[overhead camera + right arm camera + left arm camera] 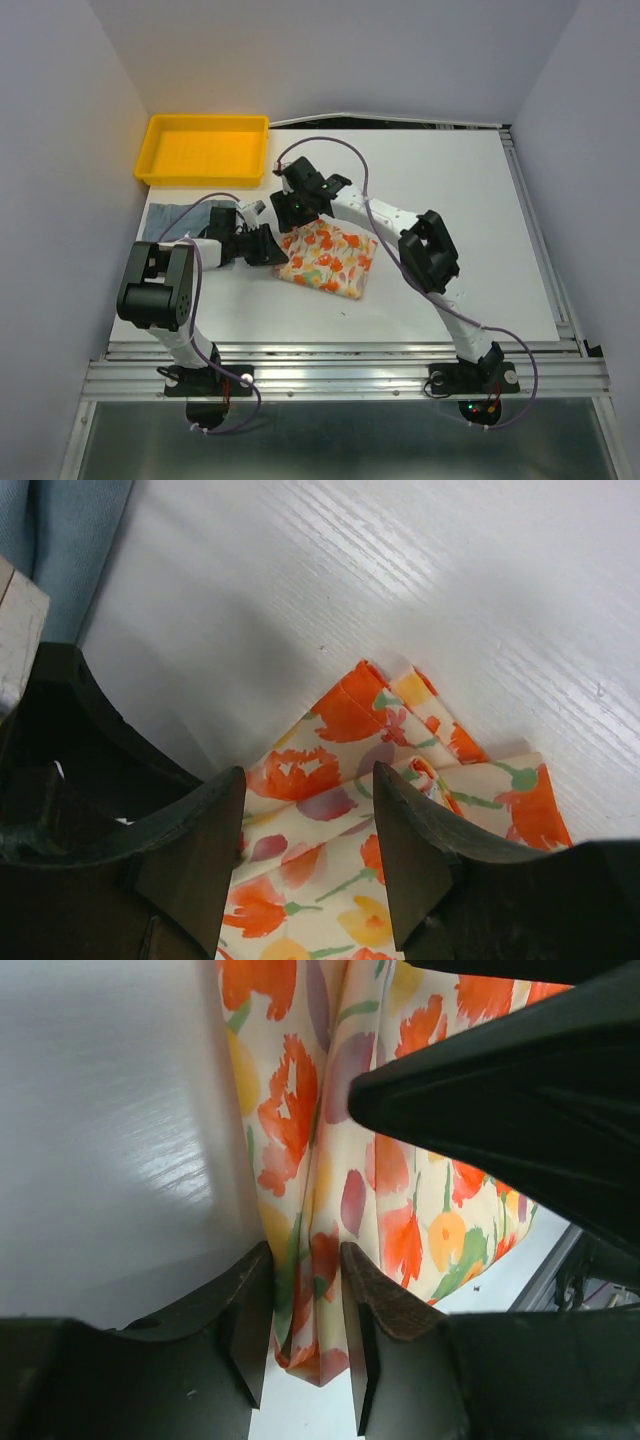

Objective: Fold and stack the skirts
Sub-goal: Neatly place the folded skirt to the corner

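The floral skirt (330, 260) lies folded into a small rectangle at the table's middle. My left gripper (268, 246) sits at its left edge. In the left wrist view, both fingers (250, 1300) press a bunched fold of the floral skirt (300, 1140) between them. My right gripper (297, 208) hovers over the far left corner of the skirt. Its jaws (308, 780) stand open, with the floral skirt (330, 880) lying rumpled under the gap. The blue-grey skirt (175, 218) lies flat at the left, partly hidden by the left arm.
A yellow tray (205, 148) stands at the back left, just beyond the blue-grey skirt. The right arm's dark gripper body (500, 1110) hangs close above the left gripper. A corner of the blue-grey skirt (70, 540) shows in the right wrist view.
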